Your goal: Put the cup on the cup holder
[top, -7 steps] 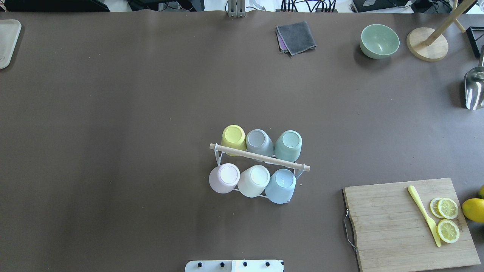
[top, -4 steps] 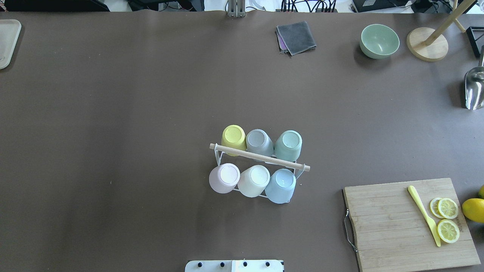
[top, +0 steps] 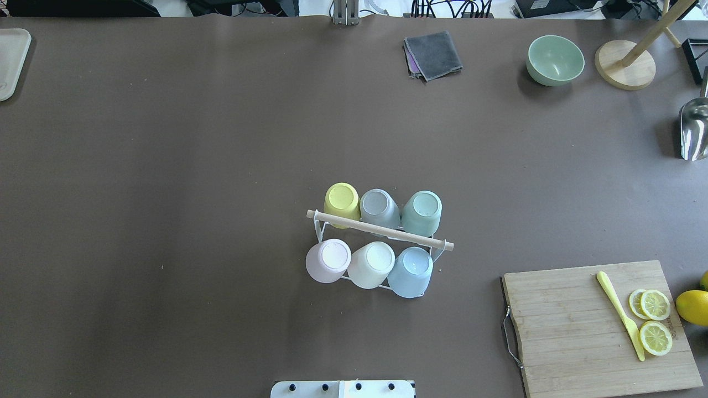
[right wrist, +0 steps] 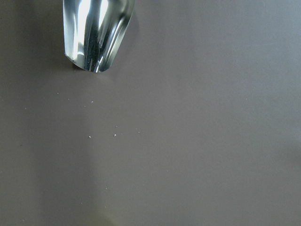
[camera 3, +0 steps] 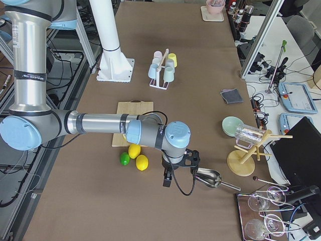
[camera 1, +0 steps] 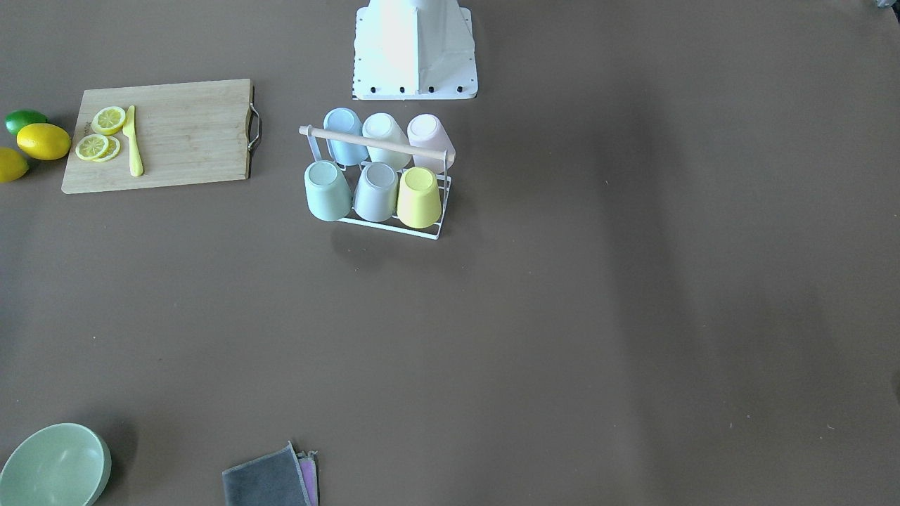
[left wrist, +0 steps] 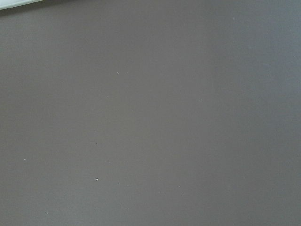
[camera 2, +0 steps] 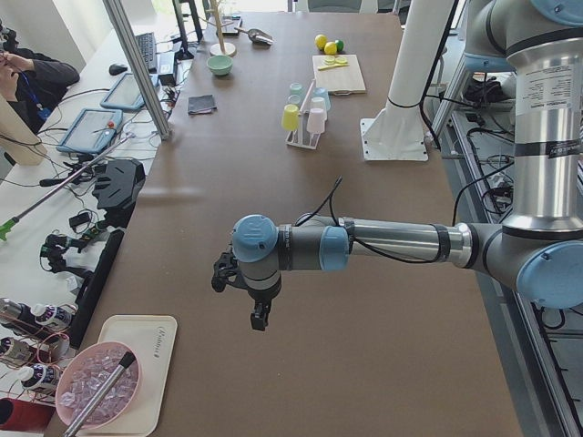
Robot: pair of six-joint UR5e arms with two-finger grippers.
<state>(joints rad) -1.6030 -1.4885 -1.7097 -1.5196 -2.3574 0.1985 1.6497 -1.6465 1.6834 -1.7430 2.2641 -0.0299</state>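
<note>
Smooth pastel cups (top: 371,264) cap your white wire cup holder (top: 381,230) | left gripper (camera 2: 259,319), right gripper (camera 3: 167,179) hang low, arms outstretched | jaws: cannot tell

Six cups (top: 379,207), one cup holder (top: 381,229), three lemon slices (top: 655,338), two lemons (camera 1: 43,140).

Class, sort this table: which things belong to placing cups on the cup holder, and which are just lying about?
Job: cup holder; six upturned cups on it.
Lying about: cutting board, lemon slices, yellow knife, green bowl, grey cloth, metal scoop.
</note>
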